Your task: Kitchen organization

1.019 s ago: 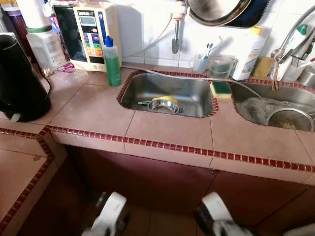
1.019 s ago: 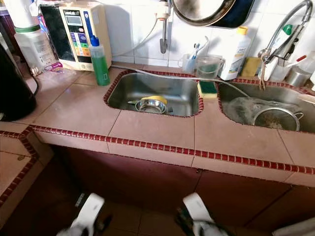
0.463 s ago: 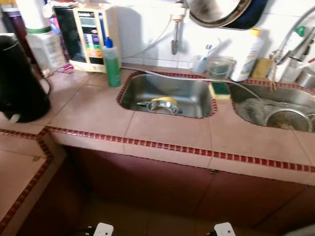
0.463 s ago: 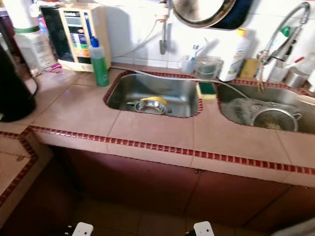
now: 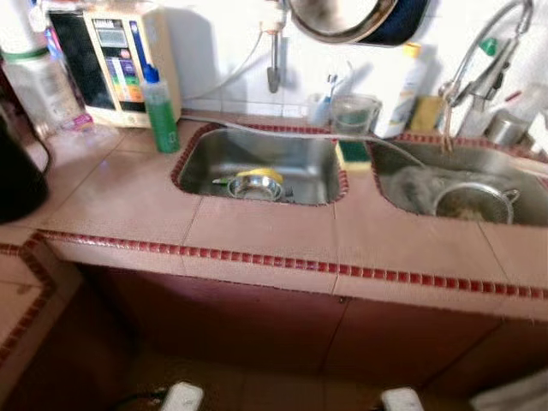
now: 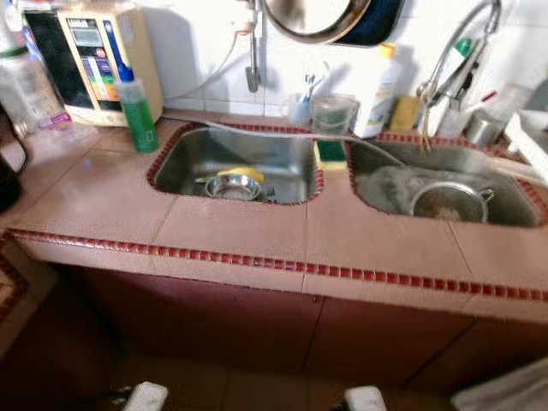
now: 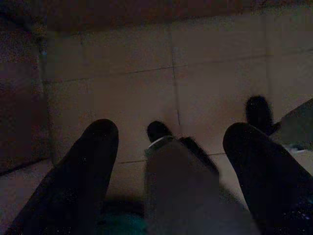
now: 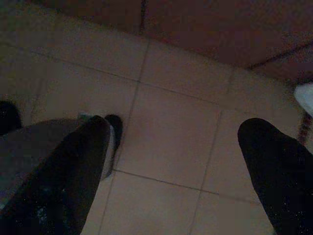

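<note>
A tiled counter [image 5: 257, 227] with red trim holds two steel sinks. The left sink [image 5: 300, 158] contains a steel bowl [image 5: 253, 186] with a yellow item [image 5: 260, 174] behind it. In the right sink [image 5: 402, 167] sits a metal strainer [image 5: 473, 201]. A green sponge [image 5: 351, 151] lies on the divider between them. Both arms hang low in front of the cabinet, their white tops [image 5: 181, 398] at the picture's lower edge. My left gripper [image 7: 171, 132] and right gripper [image 8: 177, 125] are open over the dark floor tiles, holding nothing.
A green bottle [image 5: 160, 111] and a water machine [image 5: 120, 56] stand back left, a black kettle [image 5: 17, 171] at far left. A cup of brushes [image 5: 321, 107], clear jug [image 5: 355, 114] and white bottle [image 5: 409, 90] line the wall. A pan [image 5: 342, 17] hangs above; a faucet [image 5: 484, 64] rises at right.
The camera has turned to the right, so the whole counter sits further left in the picture. Both arms have dropped lower than a second ago.
</note>
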`<state>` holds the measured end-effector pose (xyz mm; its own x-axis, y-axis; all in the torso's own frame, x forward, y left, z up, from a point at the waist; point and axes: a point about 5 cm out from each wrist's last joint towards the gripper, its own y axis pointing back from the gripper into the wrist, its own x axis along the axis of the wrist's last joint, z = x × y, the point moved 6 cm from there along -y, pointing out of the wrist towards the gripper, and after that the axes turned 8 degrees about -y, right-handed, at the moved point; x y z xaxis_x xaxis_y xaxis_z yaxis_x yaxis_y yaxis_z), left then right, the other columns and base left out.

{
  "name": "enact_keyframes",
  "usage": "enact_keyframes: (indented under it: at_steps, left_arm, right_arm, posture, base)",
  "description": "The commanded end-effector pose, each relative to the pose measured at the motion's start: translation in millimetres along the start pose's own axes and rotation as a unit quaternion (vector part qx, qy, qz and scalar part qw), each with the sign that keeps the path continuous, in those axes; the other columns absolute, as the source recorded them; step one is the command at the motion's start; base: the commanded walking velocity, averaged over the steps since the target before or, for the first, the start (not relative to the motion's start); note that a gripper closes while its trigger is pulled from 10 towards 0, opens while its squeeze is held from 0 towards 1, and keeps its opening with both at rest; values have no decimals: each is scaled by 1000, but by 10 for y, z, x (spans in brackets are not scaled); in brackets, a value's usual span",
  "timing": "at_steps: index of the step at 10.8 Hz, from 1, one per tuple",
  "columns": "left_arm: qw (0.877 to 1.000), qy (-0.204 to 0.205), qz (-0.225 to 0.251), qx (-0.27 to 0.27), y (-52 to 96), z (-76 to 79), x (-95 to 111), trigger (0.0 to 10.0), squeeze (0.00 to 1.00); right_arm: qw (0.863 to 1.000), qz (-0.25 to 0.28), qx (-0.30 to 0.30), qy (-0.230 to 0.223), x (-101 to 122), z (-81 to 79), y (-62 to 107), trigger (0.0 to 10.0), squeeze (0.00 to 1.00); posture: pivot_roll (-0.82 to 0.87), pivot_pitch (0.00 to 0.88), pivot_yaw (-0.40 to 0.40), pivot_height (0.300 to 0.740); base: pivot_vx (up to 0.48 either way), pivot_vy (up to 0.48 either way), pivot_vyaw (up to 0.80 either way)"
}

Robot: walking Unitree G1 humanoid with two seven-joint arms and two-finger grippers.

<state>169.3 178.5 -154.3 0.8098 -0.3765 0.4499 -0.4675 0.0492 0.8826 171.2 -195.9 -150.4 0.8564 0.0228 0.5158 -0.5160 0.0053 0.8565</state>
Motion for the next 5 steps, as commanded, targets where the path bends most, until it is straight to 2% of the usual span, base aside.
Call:
enact_keyframes:
  at_steps: [1,5]
  left_arm:
    - [1000,-1,2,-7,-5,61,8,10000,0]
    - [1000,-10,-8,-11,2,87,-55,10000,0]
  right_arm:
    - [1000,-8,-9,0,-47,80,15,10000,0]
    - [1000,-21,-9,2,-133,74,29,10000,0]
  posture:
    - [-127,0,-4,740]
    - [-135,0,-4,740]
  base:
    - [0,-368,0]
    - [0,-366,0]
